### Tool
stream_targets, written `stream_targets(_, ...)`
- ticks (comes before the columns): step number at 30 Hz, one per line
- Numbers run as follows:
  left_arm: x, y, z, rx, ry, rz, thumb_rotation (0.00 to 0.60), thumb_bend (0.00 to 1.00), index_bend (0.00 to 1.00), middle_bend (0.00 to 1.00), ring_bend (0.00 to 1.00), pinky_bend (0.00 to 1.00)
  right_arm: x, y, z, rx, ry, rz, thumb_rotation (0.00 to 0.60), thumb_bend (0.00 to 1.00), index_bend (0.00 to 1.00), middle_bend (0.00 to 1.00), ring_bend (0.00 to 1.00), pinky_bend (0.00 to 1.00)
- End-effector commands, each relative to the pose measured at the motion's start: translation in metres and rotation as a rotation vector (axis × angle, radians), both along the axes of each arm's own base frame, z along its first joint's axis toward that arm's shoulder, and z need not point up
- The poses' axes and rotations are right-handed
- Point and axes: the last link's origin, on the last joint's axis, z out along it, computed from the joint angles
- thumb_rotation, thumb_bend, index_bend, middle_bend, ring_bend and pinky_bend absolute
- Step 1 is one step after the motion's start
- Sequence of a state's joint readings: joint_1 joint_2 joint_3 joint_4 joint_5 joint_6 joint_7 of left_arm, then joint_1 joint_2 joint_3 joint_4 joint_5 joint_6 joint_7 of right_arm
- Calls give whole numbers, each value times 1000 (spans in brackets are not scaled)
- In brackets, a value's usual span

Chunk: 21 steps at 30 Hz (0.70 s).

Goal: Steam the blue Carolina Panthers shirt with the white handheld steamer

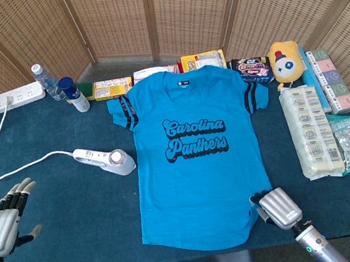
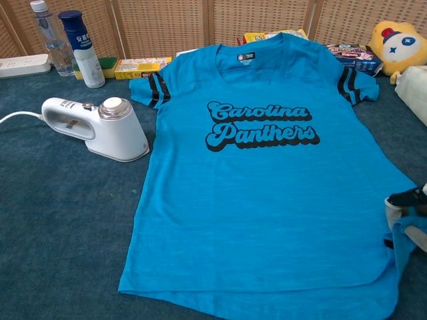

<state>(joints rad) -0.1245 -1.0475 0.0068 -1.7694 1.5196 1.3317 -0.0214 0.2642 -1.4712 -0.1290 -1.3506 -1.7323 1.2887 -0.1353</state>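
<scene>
The blue Carolina Panthers shirt [image 1: 195, 160] lies flat and face up in the middle of the dark blue table [image 1: 67, 242]; the chest view shows the same shirt [image 2: 267, 193]. The white handheld steamer [image 1: 105, 161] rests on the cloth just left of the shirt, its cord [image 1: 19, 169] running off to the left; in the chest view the steamer [image 2: 100, 129] sits untouched. My right hand [image 1: 277, 208] grips the shirt's lower right hem, and the right hand [image 2: 410, 213] shows fabric bunched up around it. My left hand [image 1: 6, 218] hovers at the near left, fingers spread, holding nothing.
A power strip [image 1: 16, 98], a water bottle [image 1: 44, 80] and a blue-capped bottle [image 1: 73, 96] stand at the back left. Snack boxes line the far edge behind the collar. A yellow plush toy [image 1: 285, 61] and wrapped packs [image 1: 311, 132] fill the right side.
</scene>
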Motion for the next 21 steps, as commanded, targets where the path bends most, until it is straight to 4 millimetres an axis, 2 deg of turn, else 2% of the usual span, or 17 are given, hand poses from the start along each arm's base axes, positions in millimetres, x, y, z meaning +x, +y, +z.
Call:
stream_targets(1,8,16,-8,-31,18,-41,600,238,0,43,0,128,-1,0,0,4,-5,-7,600,614,585,557,612,751)
stream_targets(14,35,93,-46,-108,105,-131,600,237,1,60,8,144,-3,1,1,11,-24,-22,600,614,588,558,621,760)
stream_targets(18,42,115,-55,-106,118,-132,600,240,17,83,31,179,-4,0,2,10,-27,-25,600,613,588,561,623,762)
stream_targets(21,45,129,-62,-106,137,-135,600,282,22,98,48,196,-5,-1,2,9,-30,-28,600,613,588,563,625,765)
